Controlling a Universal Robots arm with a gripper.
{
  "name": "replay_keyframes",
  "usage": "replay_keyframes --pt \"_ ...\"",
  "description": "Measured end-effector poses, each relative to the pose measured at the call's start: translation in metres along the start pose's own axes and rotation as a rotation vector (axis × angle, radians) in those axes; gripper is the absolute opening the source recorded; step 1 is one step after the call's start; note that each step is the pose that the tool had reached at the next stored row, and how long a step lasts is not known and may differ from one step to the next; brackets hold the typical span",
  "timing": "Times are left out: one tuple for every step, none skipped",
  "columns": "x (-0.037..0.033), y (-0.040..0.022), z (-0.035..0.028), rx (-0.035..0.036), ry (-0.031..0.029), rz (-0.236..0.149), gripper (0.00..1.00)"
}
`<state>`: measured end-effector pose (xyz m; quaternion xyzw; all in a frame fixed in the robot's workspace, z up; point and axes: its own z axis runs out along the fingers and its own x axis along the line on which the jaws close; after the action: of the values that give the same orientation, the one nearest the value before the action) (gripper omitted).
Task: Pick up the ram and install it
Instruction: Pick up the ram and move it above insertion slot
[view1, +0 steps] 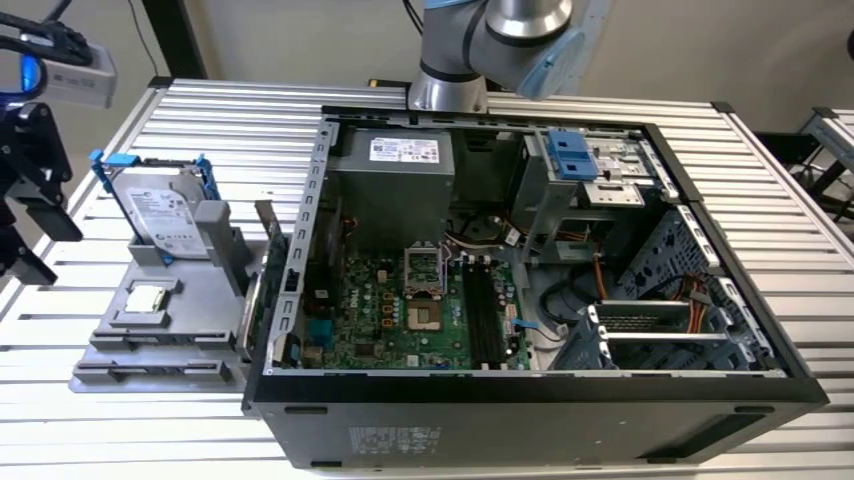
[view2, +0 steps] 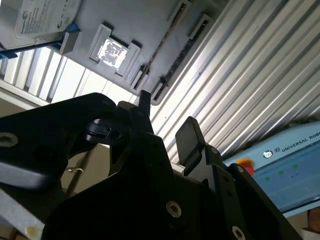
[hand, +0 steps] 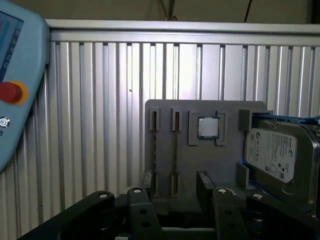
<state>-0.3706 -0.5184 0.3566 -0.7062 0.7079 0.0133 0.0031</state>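
Jaws gape empty near the grey tray (hand: 200, 165), where the ram (hand: 175, 150) seemingly stands edgewise between slotted holders.

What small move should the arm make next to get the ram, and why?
Probably ease the gripper closer to the ram, with open fingers. In the first wrist view the ram stands on edge in a slot of the tray, beside the chip. It lines up with the gap between the fingers, which do not touch it yet.
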Motion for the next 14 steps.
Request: replay_keyframes --pt "0.0001 -0.0001 0.0016 0.0000 0.0006 0.000 1.00" --pt "0.0001 -0.0001 0.0033 -0.0002 0.0011 0.000 1.00" --pt "0.0001 -0.0001 0.0051 -0.0002 0.0013 0.000 1.00" --pt "0.0001 -0.0001 0.0068 -0.0001 0.0014 0.000 1.00" --pt "0.0002 -0.0002 0.0086 0.0001 0.0014 0.000 1.00" --pt "0.0002 -0.0001 0.0103 0.0002 0.0016 0.000 1.00" --pt "0.0002 -0.0002 0.0120 0.0003 0.0036 0.000 1.00" --pt "0.0002 -0.0002 0.0135 0.0004 0.0065 0.000 1.00" --pt "0.0003 -0.0002 0.0147 0.0001 0.0109 0.000 1.00" --pt "0.0003 -0.0003 0.0159 0.0000 0.0153 0.000 1.00" --pt "0.0004 -0.0003 0.0175 0.0003 0.0191 0.000 1.00" --pt "0.0005 -0.0003 0.0191 0.0006 0.0214 0.000 1.00" --pt "0.0005 -0.0004 0.0209 0.0010 0.0223 0.000 1.00" --pt "0.0005 -0.0004 0.0225 0.0017 0.0225 0.000 1.00"
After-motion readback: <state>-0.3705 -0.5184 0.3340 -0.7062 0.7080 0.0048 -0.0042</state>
